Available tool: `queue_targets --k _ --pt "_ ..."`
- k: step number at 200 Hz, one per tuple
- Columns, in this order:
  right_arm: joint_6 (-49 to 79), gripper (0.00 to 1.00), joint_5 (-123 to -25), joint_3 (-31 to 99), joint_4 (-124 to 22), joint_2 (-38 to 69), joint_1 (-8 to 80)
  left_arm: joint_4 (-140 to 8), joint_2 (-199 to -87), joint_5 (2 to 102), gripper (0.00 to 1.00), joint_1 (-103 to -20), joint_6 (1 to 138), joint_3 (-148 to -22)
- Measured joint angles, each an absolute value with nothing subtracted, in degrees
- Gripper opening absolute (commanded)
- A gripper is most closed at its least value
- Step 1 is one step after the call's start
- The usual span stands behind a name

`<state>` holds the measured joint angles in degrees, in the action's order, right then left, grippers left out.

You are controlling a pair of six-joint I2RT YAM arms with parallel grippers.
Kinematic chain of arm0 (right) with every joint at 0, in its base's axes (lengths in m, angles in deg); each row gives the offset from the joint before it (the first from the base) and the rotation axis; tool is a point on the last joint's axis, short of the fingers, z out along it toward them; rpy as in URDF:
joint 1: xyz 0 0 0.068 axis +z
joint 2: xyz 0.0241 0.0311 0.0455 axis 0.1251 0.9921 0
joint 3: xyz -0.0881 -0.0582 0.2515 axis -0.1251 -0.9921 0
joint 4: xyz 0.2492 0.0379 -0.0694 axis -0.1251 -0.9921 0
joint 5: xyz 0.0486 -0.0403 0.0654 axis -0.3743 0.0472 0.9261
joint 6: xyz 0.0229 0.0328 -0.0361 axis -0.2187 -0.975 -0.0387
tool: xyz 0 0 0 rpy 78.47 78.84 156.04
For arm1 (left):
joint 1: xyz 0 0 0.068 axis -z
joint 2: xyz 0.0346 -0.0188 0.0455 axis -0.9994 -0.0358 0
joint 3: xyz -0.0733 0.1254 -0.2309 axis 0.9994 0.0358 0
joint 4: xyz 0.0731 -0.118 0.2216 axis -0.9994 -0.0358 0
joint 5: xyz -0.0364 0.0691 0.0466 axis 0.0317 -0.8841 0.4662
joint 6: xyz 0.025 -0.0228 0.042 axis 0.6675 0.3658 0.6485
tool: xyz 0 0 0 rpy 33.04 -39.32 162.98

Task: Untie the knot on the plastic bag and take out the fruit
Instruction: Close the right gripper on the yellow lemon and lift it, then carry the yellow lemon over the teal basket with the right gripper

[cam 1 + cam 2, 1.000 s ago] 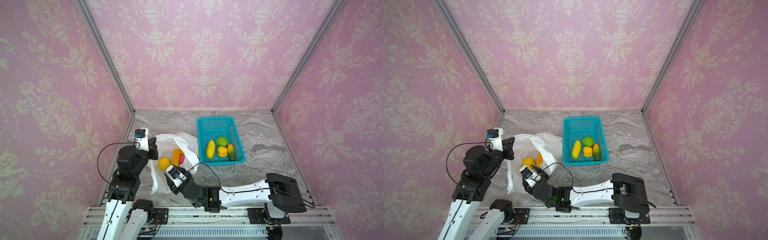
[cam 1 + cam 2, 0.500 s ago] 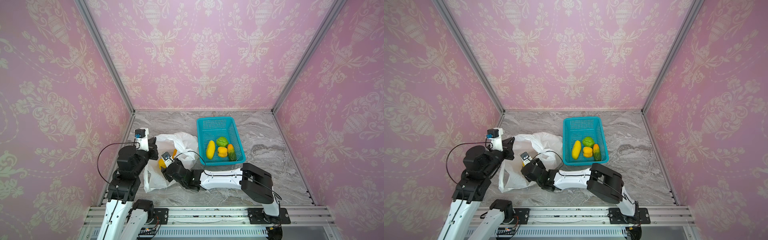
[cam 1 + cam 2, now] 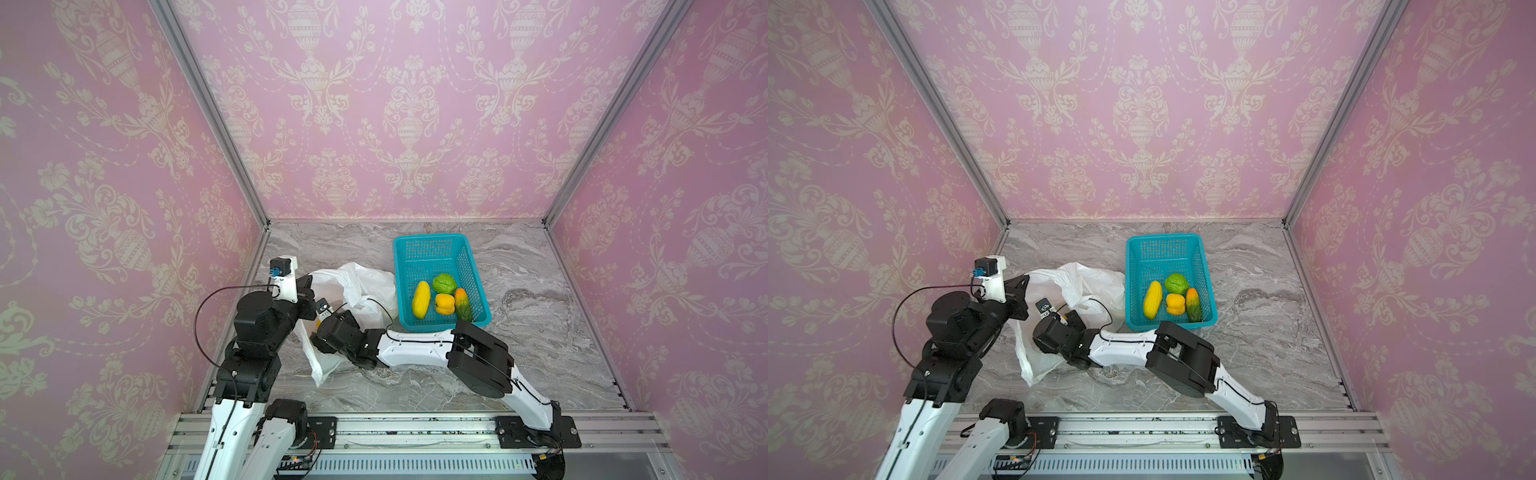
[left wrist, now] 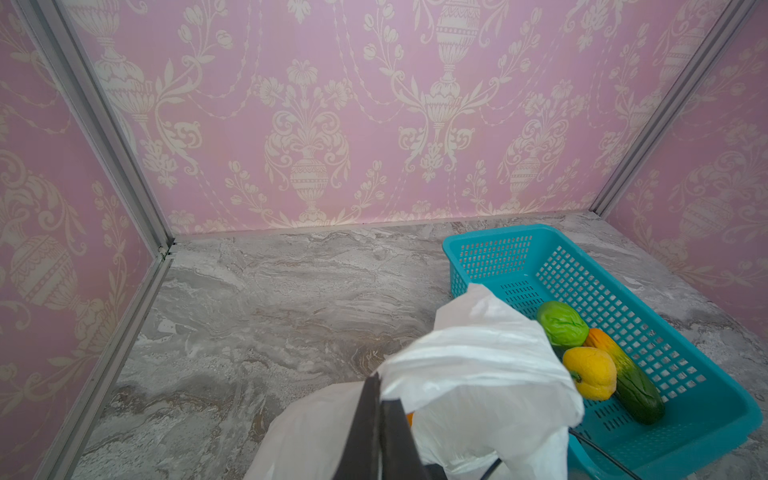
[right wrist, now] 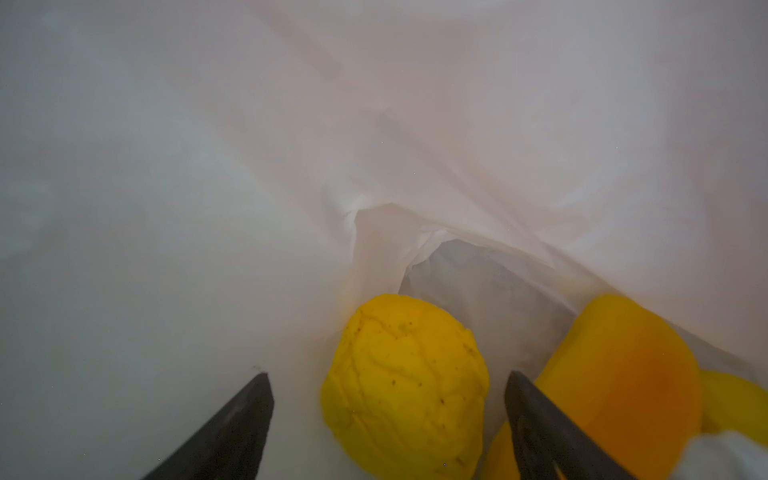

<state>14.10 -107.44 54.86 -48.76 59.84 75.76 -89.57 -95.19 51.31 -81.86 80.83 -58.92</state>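
Since a second ago the right arm has swung in from the front edge, and the right claw has pushed through the open mouth of the plastic bag. Its jaws have widened on the way. The claw and wrist now reach over the mouth, so the fruit that showed in the mouth is now almost all covered in both top views.

From the right wrist view I see the claw spread wide inside the white film. A bumpy yellow fruit sits between the two fingers, neither one touching it. A smooth yellow-orange fruit lies just beside it, behind the far finger.

The left claw has not shifted: it is pressed together, pinching the bag's rim on the side away from the basket and holding it up.

The bag lies at the left of the marble tabletop, close against the teal basket. I cannot tell whether they touch. Four pieces rest at the basket's near end: a yellow oblong fruit, a green round fruit, a small yellow-orange round fruit and an orange-green oblong fruit.
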Motion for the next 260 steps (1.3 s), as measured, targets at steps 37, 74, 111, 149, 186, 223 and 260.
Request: queue_targets --k 37,74,111,149,186,223,260 --pt "13.4 0.75 -106.3 57.9 -51.0 63.3 74.6 -89.6 -95.2 51.3 0.00 -81.9 80.8 -58.9" --pt "13.0 0.60 -105.0 57.5 -51.1 62.9 74.5 -89.6 -95.2 51.3 0.00 -81.9 80.8 -58.9" --pt "13.3 0.52 -102.9 49.6 -50.0 56.8 74.5 -89.6 -95.2 51.3 0.00 -81.9 80.8 -58.9" --pt "13.7 0.48 -101.3 36.4 -45.9 41.4 74.5 -89.7 -95.2 50.6 0.00 -82.0 80.8 -58.9" --pt "14.7 0.46 -99.5 24.8 -38.9 23.8 74.8 -90.1 -95.3 50.0 0.00 -82.2 80.8 -58.9" --pt "15.3 0.46 -96.0 14.9 -35.7 10.7 74.9 -90.4 -95.3 50.0 0.00 -82.2 80.8 -58.9" --pt "17.4 0.46 -96.0 6.3 -36.1 -3.3 74.9 -90.6 -95.4 50.0 0.00 -82.3 80.8 -58.9"
